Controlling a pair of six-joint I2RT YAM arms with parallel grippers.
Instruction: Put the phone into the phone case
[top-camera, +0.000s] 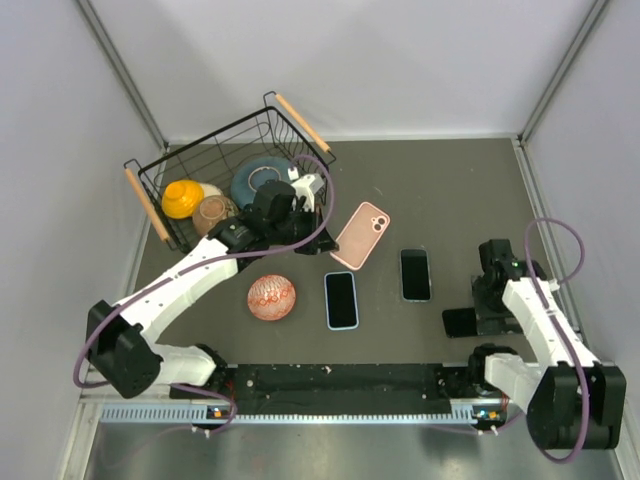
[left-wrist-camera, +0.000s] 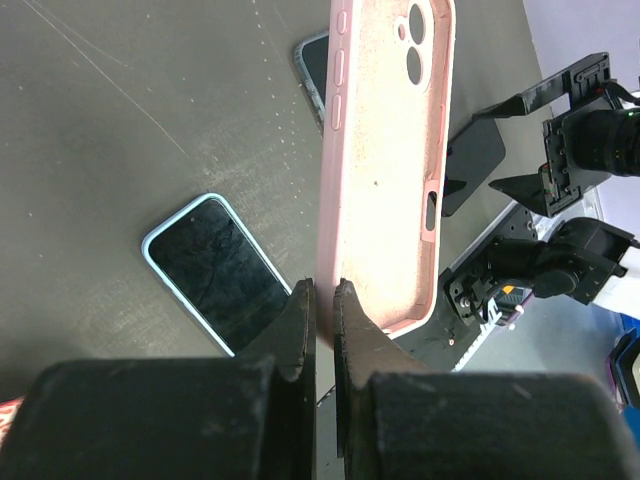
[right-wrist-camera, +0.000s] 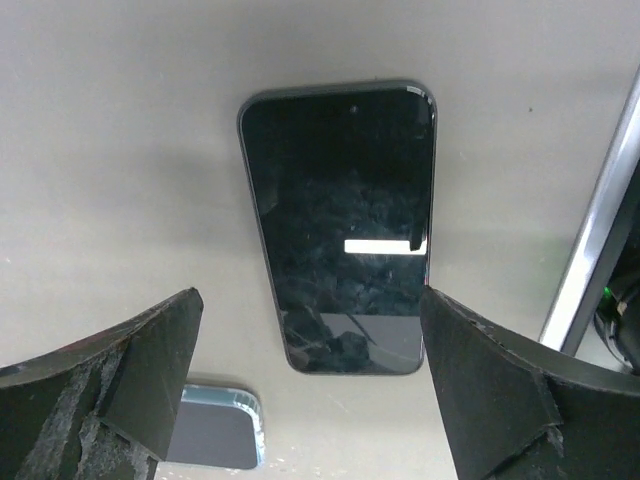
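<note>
The pink phone case (top-camera: 362, 234) is held up above mid-table, hollow side showing in the left wrist view (left-wrist-camera: 385, 150). My left gripper (top-camera: 325, 232) is shut on the case's side rim near one end (left-wrist-camera: 325, 298). A black phone (top-camera: 415, 274) lies to the right of the case. It fills the right wrist view (right-wrist-camera: 340, 225), ahead of and between the spread fingers. My right gripper (top-camera: 472, 308) is open and empty (right-wrist-camera: 310, 380), just right of that phone. A second phone with a light blue edge (top-camera: 341, 299) lies below the case (left-wrist-camera: 215, 270).
A black wire basket (top-camera: 190, 170) at the back left holds a yellow bowl (top-camera: 182, 197), a tan bowl (top-camera: 213, 212) and a blue-grey dish (top-camera: 262, 180). A red patterned bowl (top-camera: 271, 297) sits left of the blue-edged phone. Walls enclose the table.
</note>
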